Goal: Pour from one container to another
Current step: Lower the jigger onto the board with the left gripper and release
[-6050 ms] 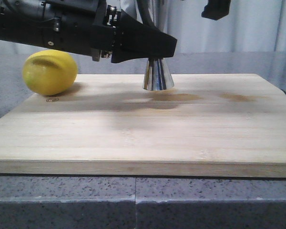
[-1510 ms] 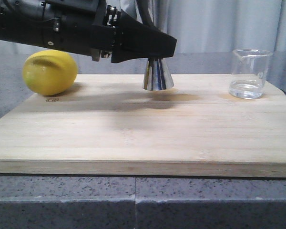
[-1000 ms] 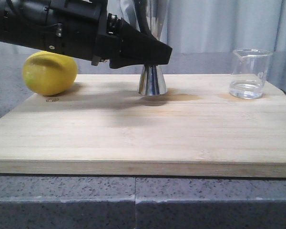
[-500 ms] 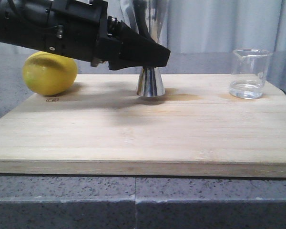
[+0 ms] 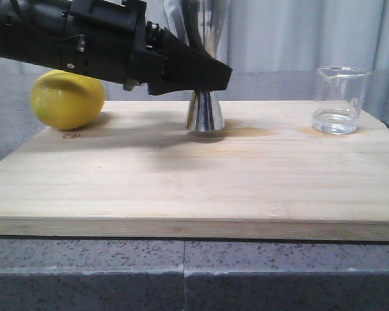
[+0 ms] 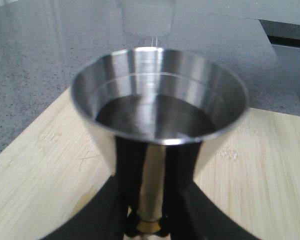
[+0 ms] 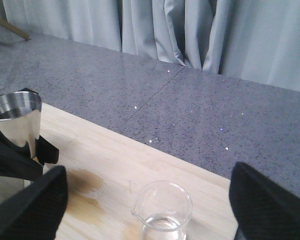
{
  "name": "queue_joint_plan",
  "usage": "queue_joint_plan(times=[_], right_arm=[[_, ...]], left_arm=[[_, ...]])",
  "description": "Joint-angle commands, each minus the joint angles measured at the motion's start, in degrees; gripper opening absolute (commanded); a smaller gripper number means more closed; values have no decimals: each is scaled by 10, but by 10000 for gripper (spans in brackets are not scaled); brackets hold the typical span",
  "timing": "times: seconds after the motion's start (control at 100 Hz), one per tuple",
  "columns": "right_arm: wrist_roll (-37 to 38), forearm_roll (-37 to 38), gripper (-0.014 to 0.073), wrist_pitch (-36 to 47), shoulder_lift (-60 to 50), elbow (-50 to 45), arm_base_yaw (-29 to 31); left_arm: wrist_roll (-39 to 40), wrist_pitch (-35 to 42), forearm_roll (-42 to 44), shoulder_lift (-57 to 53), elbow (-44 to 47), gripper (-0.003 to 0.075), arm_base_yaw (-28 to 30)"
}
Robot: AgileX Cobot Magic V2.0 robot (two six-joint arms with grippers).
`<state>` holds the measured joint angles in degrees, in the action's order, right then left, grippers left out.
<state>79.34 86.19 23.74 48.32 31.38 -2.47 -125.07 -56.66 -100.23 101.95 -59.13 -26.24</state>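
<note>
Front view: glass beaker (image 5: 340,100) stands upright at right edge of frame on wooden board (image 5: 194,175), a little clear liquid in its bottom. Left gripper (image 5: 207,74), upper left to centre, pinches waist of steel cup (image 5: 205,113), well apart from beaker. Right gripper (image 7: 147,200) spread wide, drawn back clear of beaker, out of frame. Lemon (image 5: 67,98) at left, behind left arm.
</note>
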Motion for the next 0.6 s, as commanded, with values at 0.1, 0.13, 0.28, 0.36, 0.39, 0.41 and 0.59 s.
queue_joint_plan(times=[0.1,0.13,0.28,0.36,0.39,0.41,0.59], right_arm=[[-3,-13,600,-2,-7,13,4],[-3,-13,600,-2,-7,13,4],[-3,-13,600,-3,-7,13,4],[-3,-11,600,-5,-7,13,4],[-3,-11,600,-5,-7,13,4],[-3,-11,600,-5,-7,13,4],[-3,-11,600,-8,-7,13,4]], left_arm=[[-15,-64,-38,-23,-17,59,-5],[-29,-68,-41,-23,-14,59,-5],[-55,-76,-47,-23,9,59,-5],[-71,-76,-47,-23,16,59,-5],[-73,-76,-47,-23,18,59,-5],[-75,-76,-49,-23,18,59,-5],[-104,-76,-59,-23,21,59,-5]])
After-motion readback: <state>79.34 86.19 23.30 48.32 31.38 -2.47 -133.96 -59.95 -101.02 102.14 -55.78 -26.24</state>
